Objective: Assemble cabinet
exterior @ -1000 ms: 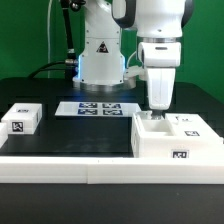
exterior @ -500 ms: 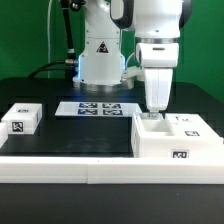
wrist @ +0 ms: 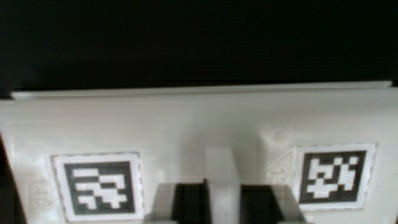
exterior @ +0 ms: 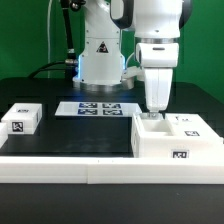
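The cabinet point(exterior: 178, 140) is a large white box with square tags, at the front on the exterior view's right. My gripper point(exterior: 152, 110) hangs straight down over its back-left part, with the fingertips at its top opening. In the wrist view the cabinet's white face point(wrist: 196, 125) fills the lower part of the picture, with a tag on each side of my gripper point(wrist: 208, 205). The two dark fingers point(wrist: 178, 205) stand close together with a narrow white ridge of the cabinet between them. A small white tagged panel block point(exterior: 20, 120) lies apart at the exterior view's left.
The marker board point(exterior: 98, 108) lies flat on the black table behind the cabinet. The white robot base point(exterior: 100, 55) with its triangular sticker stands behind it. A white ledge point(exterior: 70, 165) runs along the table's front edge.
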`<state>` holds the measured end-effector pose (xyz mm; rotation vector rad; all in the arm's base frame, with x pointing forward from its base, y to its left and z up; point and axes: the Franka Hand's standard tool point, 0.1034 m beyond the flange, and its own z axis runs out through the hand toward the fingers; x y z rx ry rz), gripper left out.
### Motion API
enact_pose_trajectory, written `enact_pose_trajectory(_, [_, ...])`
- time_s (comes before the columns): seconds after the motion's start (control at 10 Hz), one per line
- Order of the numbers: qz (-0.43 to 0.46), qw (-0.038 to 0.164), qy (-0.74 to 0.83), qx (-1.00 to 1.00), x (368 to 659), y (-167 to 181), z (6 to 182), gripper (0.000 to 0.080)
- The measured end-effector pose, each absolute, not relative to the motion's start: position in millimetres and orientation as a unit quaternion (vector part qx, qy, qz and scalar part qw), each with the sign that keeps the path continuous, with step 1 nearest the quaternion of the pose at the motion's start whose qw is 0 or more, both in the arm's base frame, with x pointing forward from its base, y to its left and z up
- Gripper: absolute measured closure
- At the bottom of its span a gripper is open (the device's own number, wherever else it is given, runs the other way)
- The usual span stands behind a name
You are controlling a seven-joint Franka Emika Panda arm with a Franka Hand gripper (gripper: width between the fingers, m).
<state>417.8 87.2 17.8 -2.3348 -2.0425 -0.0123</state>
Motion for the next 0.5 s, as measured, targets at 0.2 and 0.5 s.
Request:
enact_pose_trajectory(0.2, [0.002, 0.013, -0.66, -0.752, 420.6, 84.4, 33.2, 0.0732])
enact_pose_trajectory(0.5, [0.013, 0.003, -0.66, -0.751, 424.2, 77.9, 55.1, 0.0731])
